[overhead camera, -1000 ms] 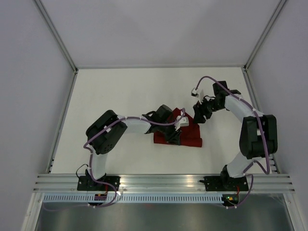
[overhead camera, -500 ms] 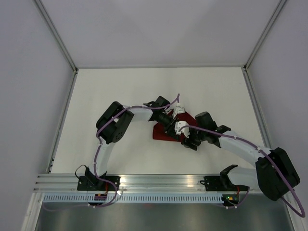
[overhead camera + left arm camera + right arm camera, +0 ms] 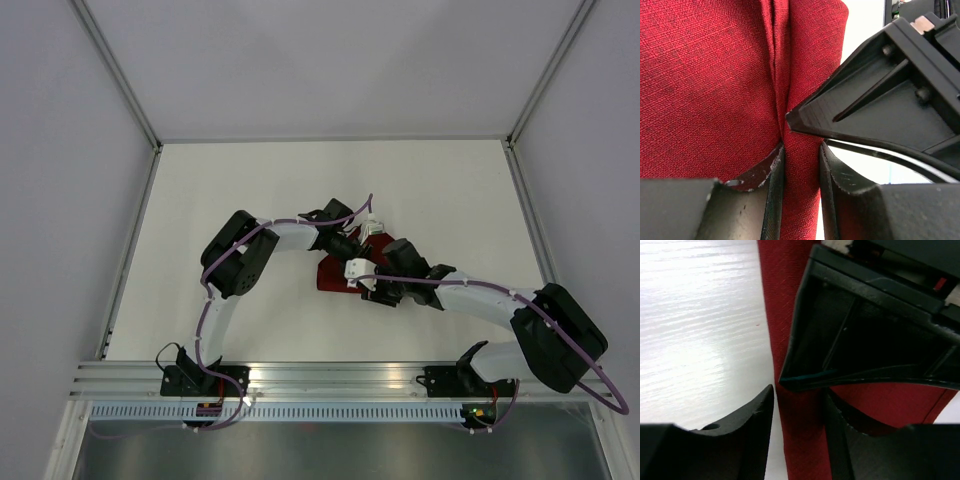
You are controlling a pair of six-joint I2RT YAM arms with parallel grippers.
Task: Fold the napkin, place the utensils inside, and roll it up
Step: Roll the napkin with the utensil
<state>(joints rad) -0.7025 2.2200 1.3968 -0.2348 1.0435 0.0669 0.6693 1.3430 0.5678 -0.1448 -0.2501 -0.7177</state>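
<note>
Two robot arms now meet over the napkin (image 3: 328, 279), just below the centre of the overhead view. A second ago the right arm was folded away at the upper right and the cloth lay as an uneven shape with a peaked top. That arm has since swung in, and both wrists hide most of the cloth, leaving two dark red patches showing on the white table (image 3: 250, 190).

The left gripper (image 3: 801, 155), seen at the bottom centre of its own wrist camera, has its black jaws almost closed, pinching a raised ridge of cloth. The right gripper (image 3: 799, 392), low in its own view, is still partly open and closing, with a strip of the napkin's edge between its jaws. Each wrist camera shows the other gripper's angular black plastic body crowding in from the right.

The fabric is a coarse, matte, maroon weave, thin and creasing in soft vertical folds. No knife shows in any view. Both grippers seem to share one edge, probably ready to fold or roll it.
</note>
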